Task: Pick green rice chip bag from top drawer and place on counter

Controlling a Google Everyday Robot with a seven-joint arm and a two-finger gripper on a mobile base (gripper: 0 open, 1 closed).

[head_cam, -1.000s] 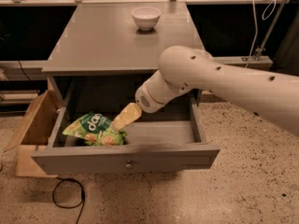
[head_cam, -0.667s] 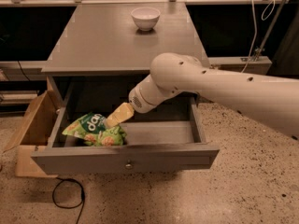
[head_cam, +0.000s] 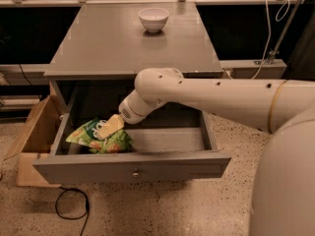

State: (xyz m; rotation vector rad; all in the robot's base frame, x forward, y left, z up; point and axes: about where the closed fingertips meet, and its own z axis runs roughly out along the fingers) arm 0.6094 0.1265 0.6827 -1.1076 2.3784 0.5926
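Observation:
The green rice chip bag [head_cam: 101, 138] lies in the left part of the open top drawer [head_cam: 133, 165]. My gripper [head_cam: 109, 127] reaches down into the drawer from the right and hangs over the bag, its pale fingers open above the bag's middle. My white arm [head_cam: 206, 96] crosses over the drawer from the right. The grey counter [head_cam: 113, 45] lies above the drawer.
A white bowl [head_cam: 153, 19] stands at the back of the counter. A tan cardboard box [head_cam: 32, 141] sits on the floor left of the drawer. A black cable [head_cam: 71, 211] loops on the floor in front. A railing and cables run behind the cabinet.
My arm has swung left and down inside the drawer. The gripper has moved from the drawer's middle over the green bag. The bag has not moved.

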